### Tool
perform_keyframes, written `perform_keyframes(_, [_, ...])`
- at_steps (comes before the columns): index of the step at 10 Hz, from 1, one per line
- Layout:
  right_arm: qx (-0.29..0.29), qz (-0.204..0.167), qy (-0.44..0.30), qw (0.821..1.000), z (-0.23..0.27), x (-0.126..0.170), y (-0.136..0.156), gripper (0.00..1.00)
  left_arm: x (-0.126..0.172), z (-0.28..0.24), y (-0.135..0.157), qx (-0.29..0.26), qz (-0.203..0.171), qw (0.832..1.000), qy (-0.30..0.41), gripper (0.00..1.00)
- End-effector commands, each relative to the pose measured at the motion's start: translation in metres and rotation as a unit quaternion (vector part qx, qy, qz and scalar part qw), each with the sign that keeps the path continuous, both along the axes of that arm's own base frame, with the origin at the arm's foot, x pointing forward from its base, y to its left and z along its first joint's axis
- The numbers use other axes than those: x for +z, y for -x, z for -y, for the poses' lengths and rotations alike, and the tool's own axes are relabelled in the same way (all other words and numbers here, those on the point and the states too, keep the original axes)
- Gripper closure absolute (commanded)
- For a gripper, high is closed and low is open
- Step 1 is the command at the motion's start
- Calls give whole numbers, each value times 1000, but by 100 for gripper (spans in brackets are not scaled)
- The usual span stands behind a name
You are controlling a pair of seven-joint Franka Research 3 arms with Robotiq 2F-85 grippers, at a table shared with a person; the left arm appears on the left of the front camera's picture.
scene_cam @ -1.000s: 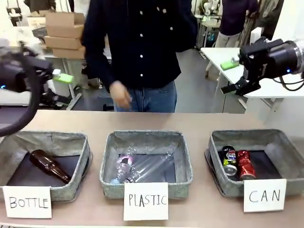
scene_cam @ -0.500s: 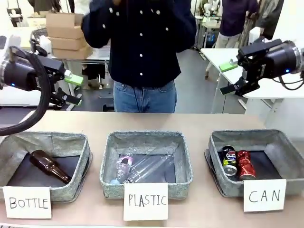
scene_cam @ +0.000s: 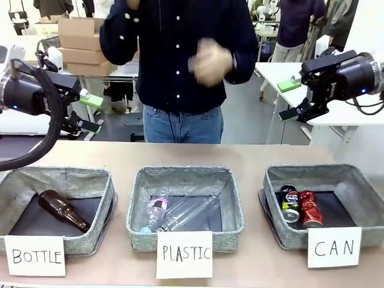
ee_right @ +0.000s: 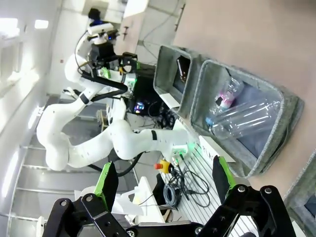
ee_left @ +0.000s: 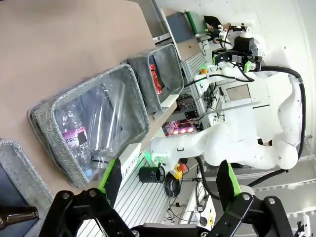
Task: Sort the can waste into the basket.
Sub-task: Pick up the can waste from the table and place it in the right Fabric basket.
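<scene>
Left pincer [scene_cam: 90, 113]: we see it raised above the far left of the surface, fingers spread, green pads apart, nothing between them. In its own wrist view [ee_left: 168, 180] the two fingers stand wide with open space between.

Right pincer [scene_cam: 292, 99]: we see it raised at the far right, above and beyond the CAN basket, fingers spread and empty. Its own wrist view [ee_right: 162, 178] shows the same wide gap.

CAN basket [scene_cam: 354, 186]: grey fabric, dark lining, near right of the surface, with a white sign [scene_cam: 334, 246] reading "CAN" on its near wall.

Red can [scene_cam: 310, 208]: dented, lying on the lining inside the CAN basket, toward its left side.

Black can [scene_cam: 290, 203]: silver top, round blue-red logo, lying just left of the red can, side by side with it, in the same basket.

PLASTIC basket [scene_cam: 231, 198]: middle of the surface; we note two clear plastic bottles [scene_cam: 180, 211] lying inside, pink label on the smaller, left one.

BOTTLE basket [scene_cam: 102, 186]: near left; a brown glass bottle [scene_cam: 62, 210] lies slantwise inside.

Surface [scene_cam: 240, 153]: tan top, carrying the three baskets in a row.

Person [scene_cam: 174, 60]: standing at the far side in a dark buttoned shirt and jeans, one hand [scene_cam: 213, 60] raised in front of the chest, blurred.
</scene>
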State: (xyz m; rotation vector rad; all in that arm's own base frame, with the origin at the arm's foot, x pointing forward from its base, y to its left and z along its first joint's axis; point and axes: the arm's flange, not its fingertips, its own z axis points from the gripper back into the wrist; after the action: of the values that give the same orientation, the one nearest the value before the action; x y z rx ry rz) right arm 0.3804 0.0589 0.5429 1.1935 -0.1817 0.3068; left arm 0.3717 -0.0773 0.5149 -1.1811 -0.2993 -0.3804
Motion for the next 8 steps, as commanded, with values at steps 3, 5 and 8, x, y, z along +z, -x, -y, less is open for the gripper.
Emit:
perform_keyframes(3, [9, 9, 8, 1000, 1, -1, 1, 0, 2, -3, 1, -9, -2, 1000, -2, 0])
perform_keyframes(5, [9, 9, 8, 1000, 1, -1, 1, 0, 2, -3, 1, -9, -2, 1000, -2, 0])
perform_keyframes(8, [9, 9, 8, 1000, 1, -1, 1, 0, 2, -3, 1, -9, -2, 1000, -2, 0])
